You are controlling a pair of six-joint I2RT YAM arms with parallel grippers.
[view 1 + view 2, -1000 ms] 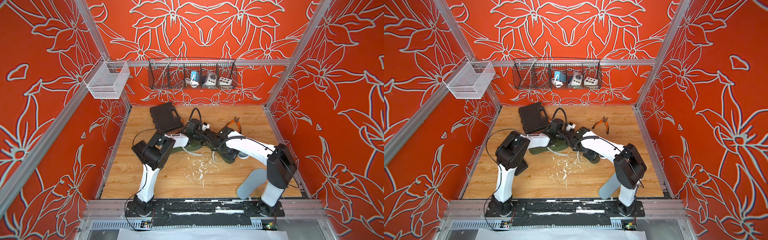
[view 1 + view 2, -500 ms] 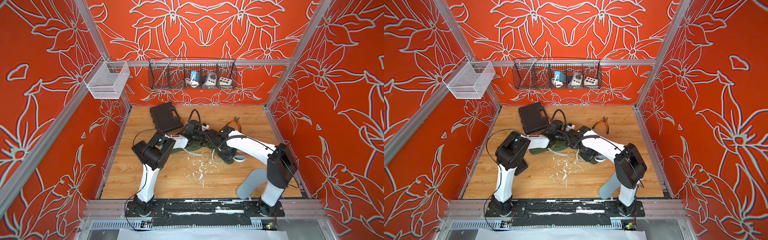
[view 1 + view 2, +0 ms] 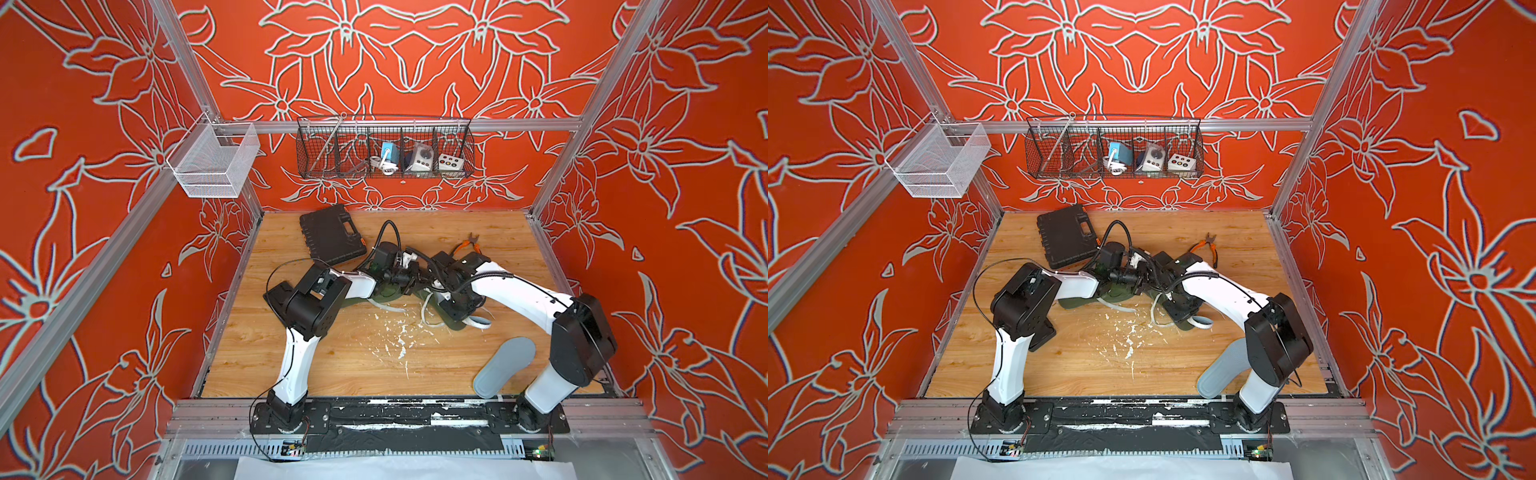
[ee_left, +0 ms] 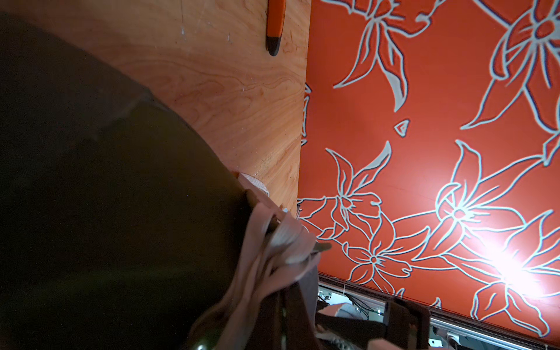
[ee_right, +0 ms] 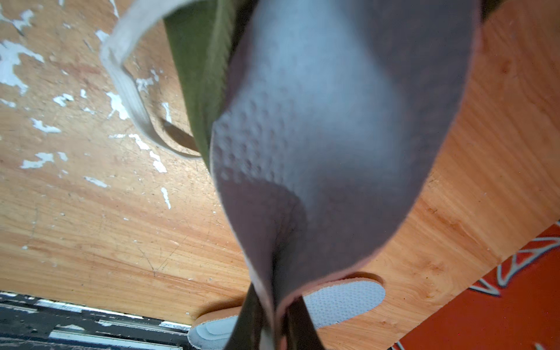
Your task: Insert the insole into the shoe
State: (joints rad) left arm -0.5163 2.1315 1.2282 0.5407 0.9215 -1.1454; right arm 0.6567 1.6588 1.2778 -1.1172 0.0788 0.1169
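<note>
Your left gripper (image 3: 401, 277) sits half hidden under its wrist, closed at the bunched laces (image 4: 272, 242) of the olive shoe (image 4: 106, 197); whether it truly pinches them is unclear. Your right gripper (image 5: 272, 321) is clamped on the grey insole (image 5: 318, 121), which curls out from its tips against the shoe. A second insole (image 3: 505, 365) lies flat on the table (image 3: 332, 365), further right.
</note>
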